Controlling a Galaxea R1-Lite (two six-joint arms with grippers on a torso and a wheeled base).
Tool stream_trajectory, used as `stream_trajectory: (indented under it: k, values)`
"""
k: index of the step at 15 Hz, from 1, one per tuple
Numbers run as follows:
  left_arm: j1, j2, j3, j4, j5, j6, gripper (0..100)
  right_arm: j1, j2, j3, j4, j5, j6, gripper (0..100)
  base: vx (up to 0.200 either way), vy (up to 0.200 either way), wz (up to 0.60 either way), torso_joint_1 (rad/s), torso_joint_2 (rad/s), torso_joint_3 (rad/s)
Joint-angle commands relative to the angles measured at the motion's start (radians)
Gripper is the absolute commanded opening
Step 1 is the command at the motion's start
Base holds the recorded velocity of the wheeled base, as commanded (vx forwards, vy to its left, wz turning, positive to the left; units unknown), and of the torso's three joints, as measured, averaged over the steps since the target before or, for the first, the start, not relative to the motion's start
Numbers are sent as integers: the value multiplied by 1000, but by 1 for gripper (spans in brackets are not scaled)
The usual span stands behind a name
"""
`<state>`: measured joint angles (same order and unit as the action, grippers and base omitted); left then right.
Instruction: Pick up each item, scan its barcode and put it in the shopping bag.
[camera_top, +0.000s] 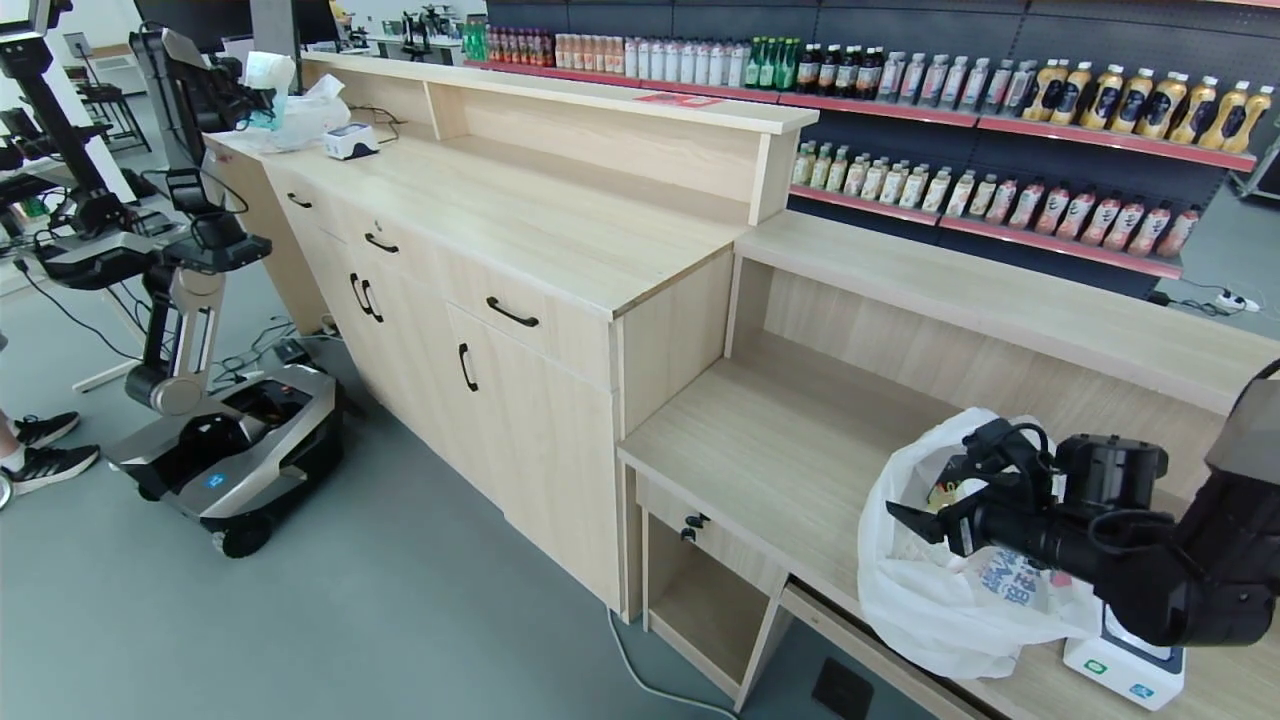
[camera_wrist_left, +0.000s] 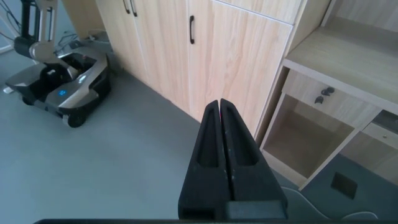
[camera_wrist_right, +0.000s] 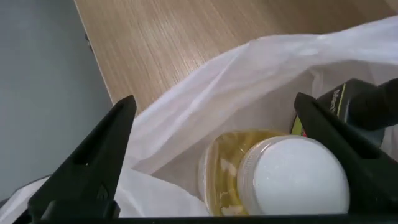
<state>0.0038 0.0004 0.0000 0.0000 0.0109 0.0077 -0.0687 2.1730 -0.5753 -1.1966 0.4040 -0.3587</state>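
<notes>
While the right gripper (camera_top: 935, 490) hangs over the mouth of the shopping bag (camera_top: 940, 610), its jaws are released, spread wide with nothing between them. The right wrist view puts the gripper (camera_wrist_right: 214, 102) straight above the bag's opening (camera_wrist_right: 205, 81).

Bag contents, from the right wrist view:
- clear container with yellowish contents and a white lid (camera_wrist_right: 292, 174), lid facing the camera
- dark item with a yellow-green label (camera_wrist_right: 367, 102), just beside the container and partly behind one gripper finger; can't tell what it is

The bag is white plastic and slumped. It sits on the lower desk (camera_top: 780, 440) near its front edge. A white device (camera_top: 1125, 672) sits just beside the bag on the same surface, partly hidden by the right arm.

The left gripper (camera_wrist_left: 219, 106) is clenched, fingers pressed flat together and holding nothing. It is over the grey floor, in front of the cabinet doors (camera_wrist_left: 205, 37).

Rest:
- The tall counter (camera_top: 520, 220) carries another white bag (camera_top: 290, 110) and a small white box (camera_top: 350, 142) at its far end.
- A second robot (camera_top: 200, 300) is parked beside that end.
- The wall shelves (camera_top: 1000, 115) are stocked with rows of bottles.
- The desk has a drawer (camera_top: 700, 530) with an open cubby (camera_top: 700, 600) under it.
</notes>
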Motion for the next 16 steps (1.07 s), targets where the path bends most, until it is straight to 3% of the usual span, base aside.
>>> stream_trajectory:
  k: [1, 3, 4, 6, 9, 12, 16]
  values:
    - [1, 0, 0, 0, 0, 0, 0, 4, -257, 37, 114, -40, -2, 100, 0, 0, 0, 0, 0, 0]
    - [1, 0, 0, 0, 0, 0, 0, -14, -380, 51, 195, -122, -6, 100, 0, 0, 0, 0, 0, 0]
    - [1, 0, 0, 0, 1, 0, 0, -68, -486, 54, 246, -148, -36, 100, 0, 0, 0, 0, 0, 0]
    - [1, 0, 0, 0, 0, 0, 0, -177, -553, 61, 250, -136, -137, 100, 0, 0, -300, 1, -1, 1]
    - [1, 0, 0, 0, 1, 0, 0, -235, -645, 78, 242, -131, -140, 100, 0, 0, -600, 6, 2, 2]
    - [1, 0, 0, 0, 0, 0, 0, -252, -739, 140, 255, -191, -85, 100, 0, 0, -600, 1, 2, 4]
    - [1, 0, 0, 0, 0, 0, 0, -204, -881, 229, 310, -381, -31, 100, 0, 0, -600, 0, 6, 2]
